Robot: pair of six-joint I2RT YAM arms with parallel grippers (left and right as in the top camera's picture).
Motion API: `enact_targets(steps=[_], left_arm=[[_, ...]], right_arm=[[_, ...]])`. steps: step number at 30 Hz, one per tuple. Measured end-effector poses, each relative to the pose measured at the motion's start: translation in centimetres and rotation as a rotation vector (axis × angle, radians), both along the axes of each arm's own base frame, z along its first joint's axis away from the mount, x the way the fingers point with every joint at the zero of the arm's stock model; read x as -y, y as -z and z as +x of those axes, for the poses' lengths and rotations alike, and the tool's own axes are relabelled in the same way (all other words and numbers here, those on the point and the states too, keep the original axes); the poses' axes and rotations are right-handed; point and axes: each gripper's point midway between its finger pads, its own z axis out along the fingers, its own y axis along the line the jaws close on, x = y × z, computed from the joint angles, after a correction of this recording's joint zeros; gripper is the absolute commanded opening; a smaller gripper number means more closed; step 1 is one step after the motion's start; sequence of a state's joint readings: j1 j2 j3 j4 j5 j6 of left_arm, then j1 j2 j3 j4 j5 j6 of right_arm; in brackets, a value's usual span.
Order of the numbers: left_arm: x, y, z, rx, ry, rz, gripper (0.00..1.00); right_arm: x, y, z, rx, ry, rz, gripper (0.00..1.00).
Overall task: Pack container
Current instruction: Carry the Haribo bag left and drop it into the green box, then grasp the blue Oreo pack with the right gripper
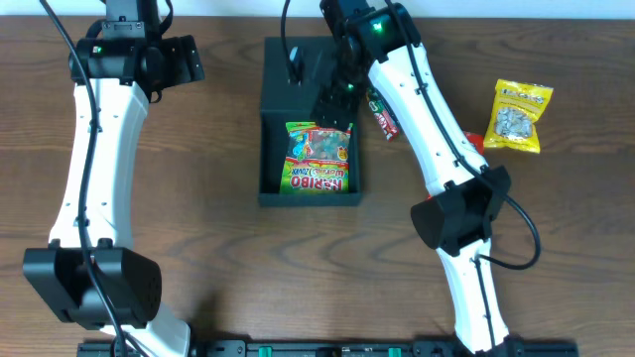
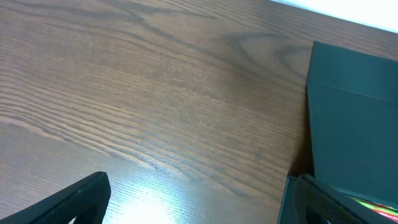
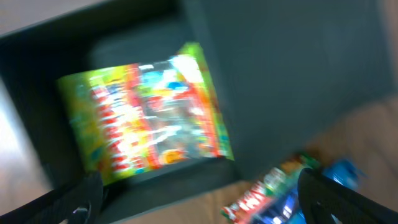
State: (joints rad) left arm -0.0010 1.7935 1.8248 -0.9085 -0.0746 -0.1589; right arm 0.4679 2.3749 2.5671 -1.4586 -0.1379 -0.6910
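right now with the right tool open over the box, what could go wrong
The right tool hangs open over the Haribo bag; pulling away could snag and drag it from the container. The red snack bar lies close beside the container's right wall, so reaching for it might bump the box.

A robotics lab bench, set up for manipulation trials.

A white-and-black left arm [image 1: 94, 149] and right arm [image 1: 427, 109] rise from a dark rail [image 1: 327, 348] along the near edge of a wood-grain tabletop [image 1: 218, 149]. Black cables [image 1: 285, 25] trail off them, and a green indicator light [image 1: 377, 27] glows on the right one. The goods look like staged props: a dark container [image 1: 298, 74], a Haribo bag [image 1: 318, 159] lying in it, and a yellow snack bag [image 1: 518, 116] set apart. A plain white strip [image 2: 348, 12] runs behind the far edge.
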Motion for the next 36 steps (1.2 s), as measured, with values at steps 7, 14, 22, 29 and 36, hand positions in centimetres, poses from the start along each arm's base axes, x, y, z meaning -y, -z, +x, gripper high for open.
enact_targets(steps=[7,14,22,29,36], left_arm=[[0.0,0.0,0.0,0.000,0.000,0.000,0.95],[0.0,0.0,-0.1,-0.004,0.000,0.000,0.95],[0.0,0.0,-0.1,-0.004,0.000,0.000,0.95],[0.0,0.0,-0.1,-0.004,0.000,0.000,0.95],[0.0,0.0,-0.1,-0.004,0.000,0.000,0.95]], right_arm=[[1.1,0.0,1.0,0.004,0.221,-0.017,0.91],[4.1,-1.7,6.7,0.168,0.597,0.057,0.99],[18.0,1.3,11.9,0.169,0.884,0.023,0.93],[21.8,9.3,12.0,0.025,0.893,-0.070,0.84],[20.3,11.3,10.7,-0.072,0.770,-0.055,0.81]])
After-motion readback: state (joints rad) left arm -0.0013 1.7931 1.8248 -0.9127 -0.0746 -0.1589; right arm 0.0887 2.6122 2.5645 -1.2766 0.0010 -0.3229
